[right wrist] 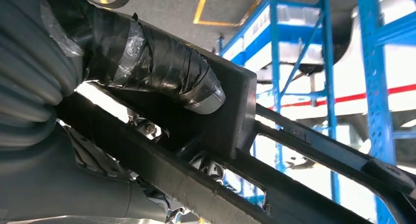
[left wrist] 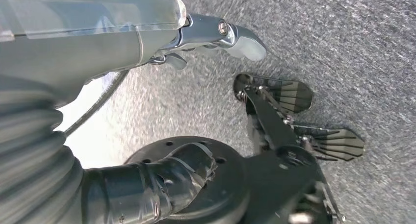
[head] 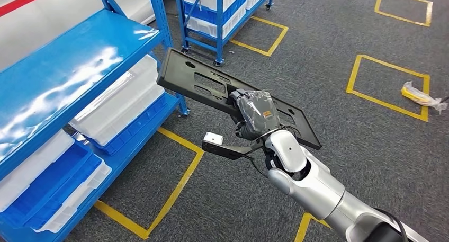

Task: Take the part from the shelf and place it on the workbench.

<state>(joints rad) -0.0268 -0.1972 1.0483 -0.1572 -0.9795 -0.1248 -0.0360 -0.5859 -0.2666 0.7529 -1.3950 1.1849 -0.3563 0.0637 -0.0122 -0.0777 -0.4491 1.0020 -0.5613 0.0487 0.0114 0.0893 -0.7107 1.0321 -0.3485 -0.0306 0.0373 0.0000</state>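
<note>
Right hand (head: 258, 115) fingers (right wrist: 162, 72) gripping black slotted part (head: 196, 78), no legible writing, left fingers (left wrist: 216, 35) curled, empty.

One black part (head: 212, 86), a long flat slotted plate, is held in one right robot hand (head: 256, 114), seen in the head view; the right wrist view shows the same part (right wrist: 235, 111) under the taped thumb.

Two blue shelf racks: one (head: 63, 78) just left of the robot hand, one (head: 222, 14) beyond it.

White bins (head: 127, 96) stacked on blue bins on the near rack's lower shelves: at least two stacks; the exact number of bins cannot be told.

Yellow floor squares: at least six, several cut off by the frame edge. One (head: 389, 86) lies right of the robot hand, holding one wrapped yellow object (head: 421, 96).

One left robot hand (left wrist: 216, 35) shows in the left wrist view.
</note>
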